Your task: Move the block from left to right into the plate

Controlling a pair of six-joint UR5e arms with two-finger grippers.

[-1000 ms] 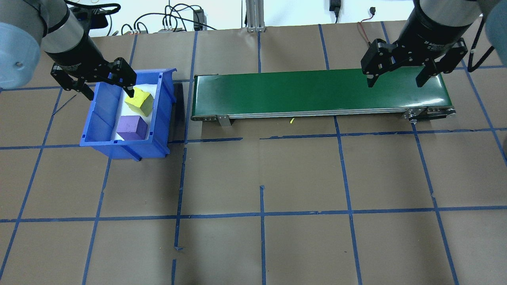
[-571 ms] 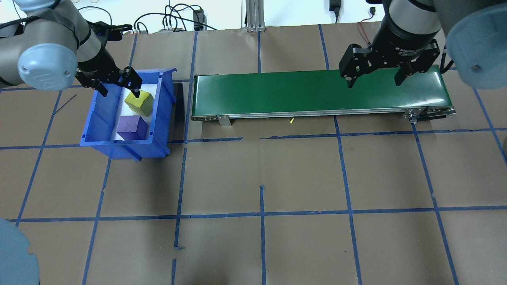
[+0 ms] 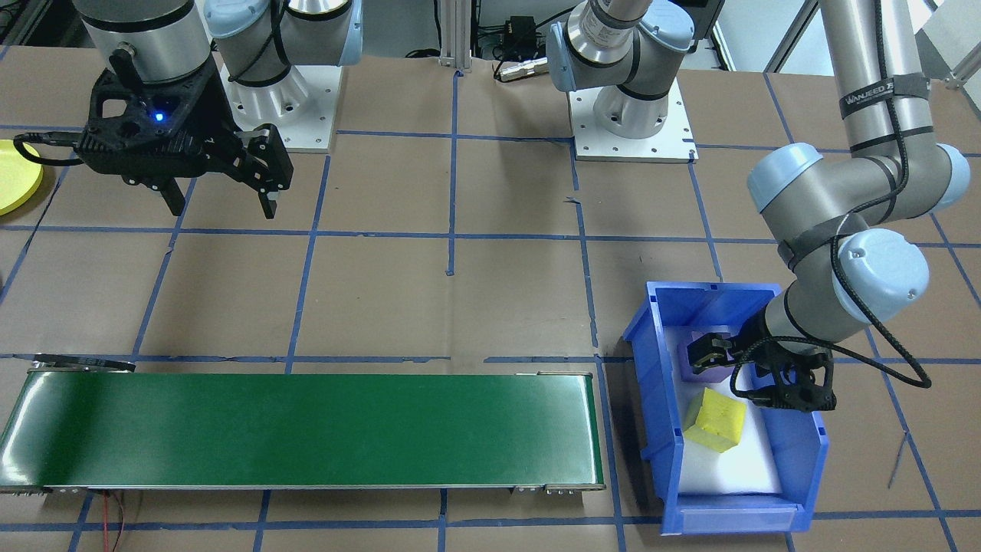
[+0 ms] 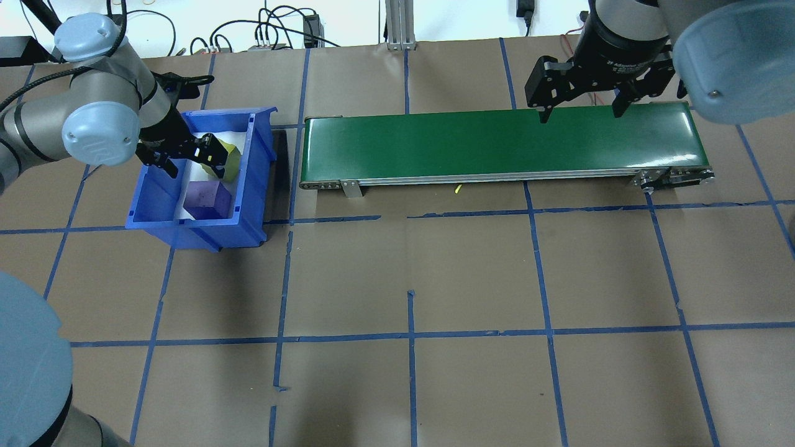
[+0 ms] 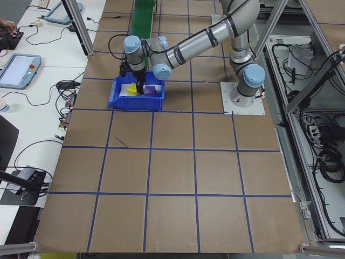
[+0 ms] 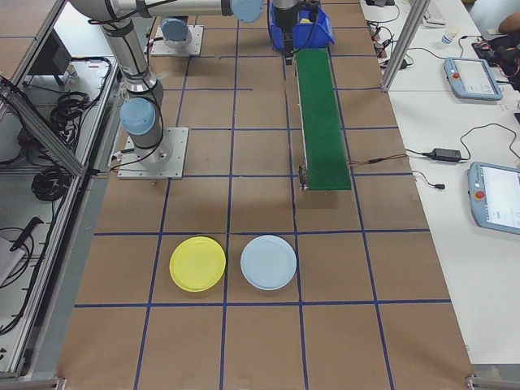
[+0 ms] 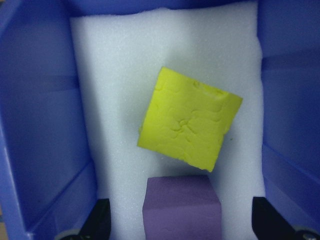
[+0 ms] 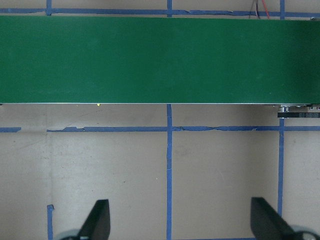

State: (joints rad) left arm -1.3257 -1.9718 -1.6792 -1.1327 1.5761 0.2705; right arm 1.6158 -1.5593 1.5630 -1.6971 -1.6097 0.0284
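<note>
Left gripper (image 4: 186, 161) spread wide inside the blue bin (image 4: 254, 214), holding nothing

Its fingers are above the purple block (image 7: 181, 206), the yellow block (image 7: 187, 124) lying tilted on white foam just beyond; the right gripper (image 4: 581, 107), also spread and empty, hangs over the table beside the green conveyor belt (image 4: 497, 146). The yellow plate (image 6: 197, 263) sits on the brown, blue-taped table (image 4: 410, 279), well apart from the bin

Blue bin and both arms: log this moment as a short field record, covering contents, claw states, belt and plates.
bin: blue bin, white foam liner
contents: yellow block tilted; purple block beside it
left claw: open, above the purple block, gripping nothing
right claw: open, empty, above the table beside the belt
conveyor belt: bare
plates: yellow plate, pale blue plate, both empty
task stage: no block lifted yet
</note>
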